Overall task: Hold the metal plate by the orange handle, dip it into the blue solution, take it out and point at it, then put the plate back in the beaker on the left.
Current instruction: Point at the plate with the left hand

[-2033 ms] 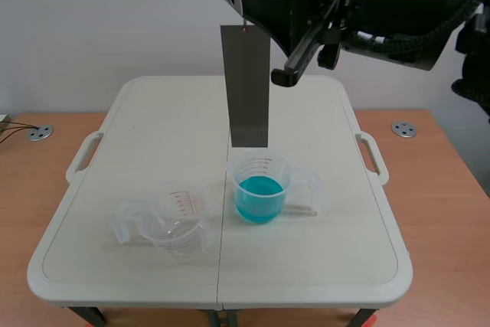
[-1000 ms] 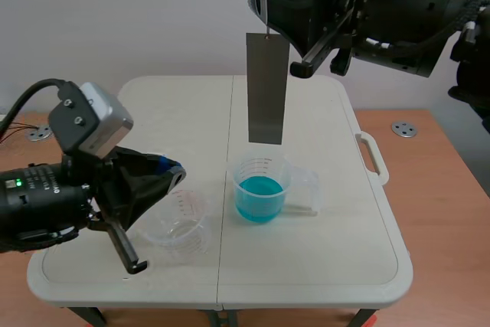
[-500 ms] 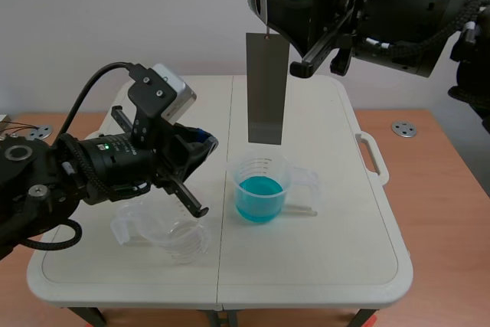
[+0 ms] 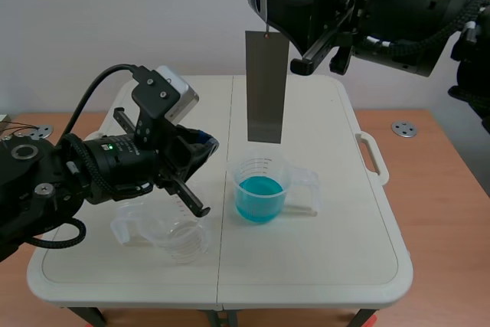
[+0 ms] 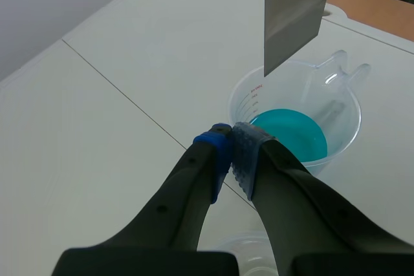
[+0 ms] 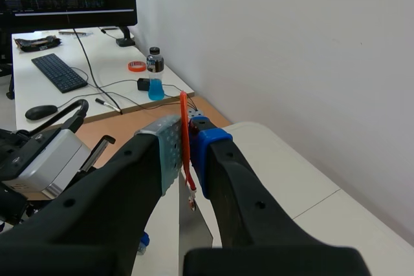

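One plate (image 4: pixel 268 86) hangs upright just above the blue beaker (image 4: pixel 260 189), clear of the solution (image 5: pixel 288 134). Its orange handle (image 6: pixel 184 109) is pinched in the right gripper (image 6: pixel 186 137). The left gripper (image 5: pixel 231 135), clenched on nothing, sits near that beaker. Two beakers stand on the table (image 4: pixel 344 266); the empty beaker (image 4: pixel 178 237) is left.

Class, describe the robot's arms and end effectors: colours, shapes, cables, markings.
The black left arm carries a silver-grey camera box and cable; the black right arm has ribbed cables. Left end effector and right end effector: thick fingers, dotted blue and grey pads.
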Motion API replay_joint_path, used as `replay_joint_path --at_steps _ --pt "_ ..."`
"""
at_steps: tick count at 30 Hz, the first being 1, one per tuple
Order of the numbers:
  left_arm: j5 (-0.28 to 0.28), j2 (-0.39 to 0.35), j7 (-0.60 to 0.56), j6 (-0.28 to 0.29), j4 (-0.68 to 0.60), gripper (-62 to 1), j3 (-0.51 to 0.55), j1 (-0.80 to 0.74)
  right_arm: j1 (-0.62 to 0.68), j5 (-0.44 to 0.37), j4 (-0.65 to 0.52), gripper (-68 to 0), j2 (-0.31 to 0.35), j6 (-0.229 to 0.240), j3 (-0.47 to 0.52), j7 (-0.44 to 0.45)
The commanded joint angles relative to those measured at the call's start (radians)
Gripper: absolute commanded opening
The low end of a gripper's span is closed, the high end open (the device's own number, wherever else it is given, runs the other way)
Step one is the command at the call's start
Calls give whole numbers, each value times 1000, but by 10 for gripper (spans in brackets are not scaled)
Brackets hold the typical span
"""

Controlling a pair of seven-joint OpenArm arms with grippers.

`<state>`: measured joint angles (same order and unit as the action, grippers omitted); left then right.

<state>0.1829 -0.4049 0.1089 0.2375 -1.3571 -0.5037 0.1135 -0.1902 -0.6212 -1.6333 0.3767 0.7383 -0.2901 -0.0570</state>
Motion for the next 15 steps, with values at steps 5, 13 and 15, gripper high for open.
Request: replay_joint_path --at_steps 5,13,15 --pt "8 -10 -11 0 -18 -577 -3 3 -26 -20 -5 -662 3 7 -1 19" --pt "168 -150 -35 -60 -76 -577 44 -65 -26 -19 -5 -662 3 7 -1 17" --pt "216 -213 -48 -74 -114 -577 89 -116 -26 -19 -5 -662 3 7 -1 11"
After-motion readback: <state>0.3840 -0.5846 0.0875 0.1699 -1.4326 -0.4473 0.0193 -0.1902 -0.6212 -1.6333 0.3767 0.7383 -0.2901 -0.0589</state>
